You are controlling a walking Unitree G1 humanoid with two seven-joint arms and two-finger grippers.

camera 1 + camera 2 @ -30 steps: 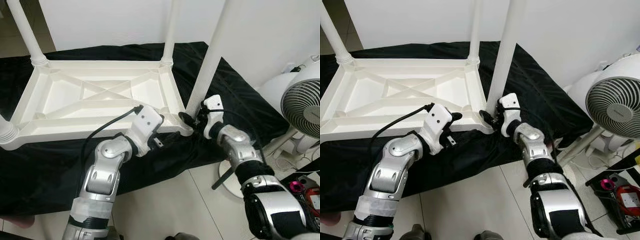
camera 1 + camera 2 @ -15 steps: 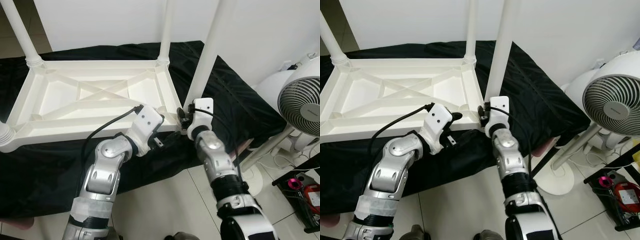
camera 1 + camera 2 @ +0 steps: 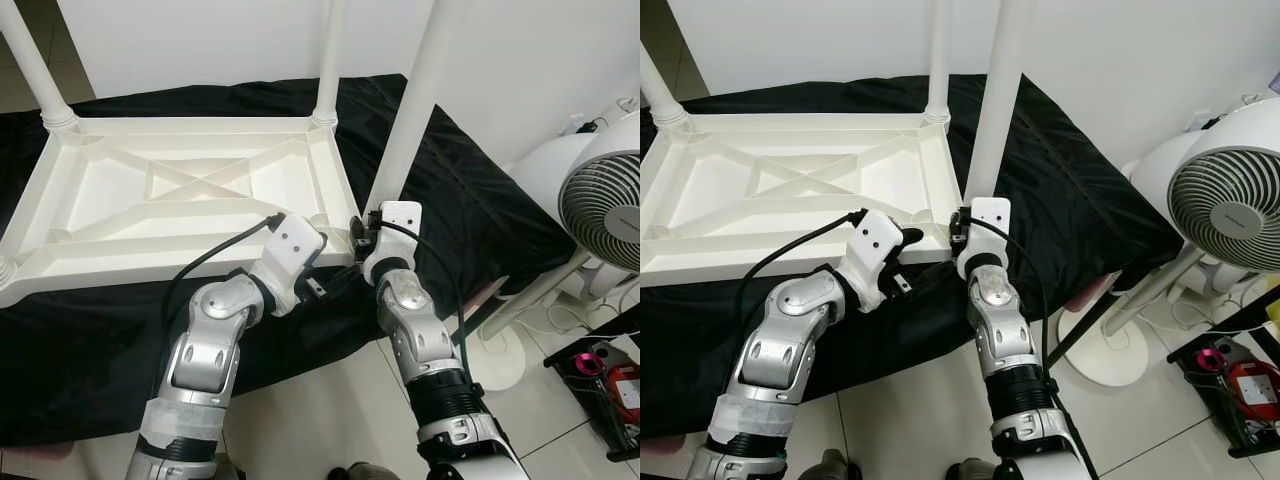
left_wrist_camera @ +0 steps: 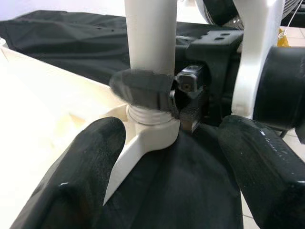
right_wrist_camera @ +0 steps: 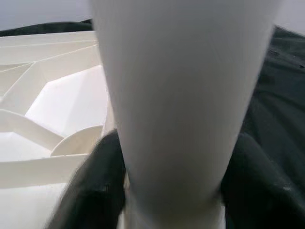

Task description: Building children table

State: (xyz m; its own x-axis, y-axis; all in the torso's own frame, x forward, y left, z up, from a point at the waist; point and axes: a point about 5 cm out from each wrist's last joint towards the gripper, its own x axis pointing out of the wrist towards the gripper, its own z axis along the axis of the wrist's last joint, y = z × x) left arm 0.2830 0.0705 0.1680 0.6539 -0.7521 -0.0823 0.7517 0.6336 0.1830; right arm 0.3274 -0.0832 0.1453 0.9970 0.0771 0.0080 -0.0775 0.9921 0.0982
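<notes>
Right gripper (image 3: pixel 962 232) fingers (image 5: pixel 102 191) clamp table leg (image 3: pixel 410 120); left gripper (image 3: pixel 335 283) beside.

The upturned table (image 3: pixel 180 190) lies on a cloth (image 3: pixel 90 340), a fan (image 3: pixel 605 200) to its right.

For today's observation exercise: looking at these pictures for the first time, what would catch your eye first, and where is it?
A white table top lies upside down on a black cloth, its legs pointing up. At its near right corner, the right claw grips the base of a white leg; the left claw, fingers open, sits beside that corner. A white fan stands at right.
</notes>
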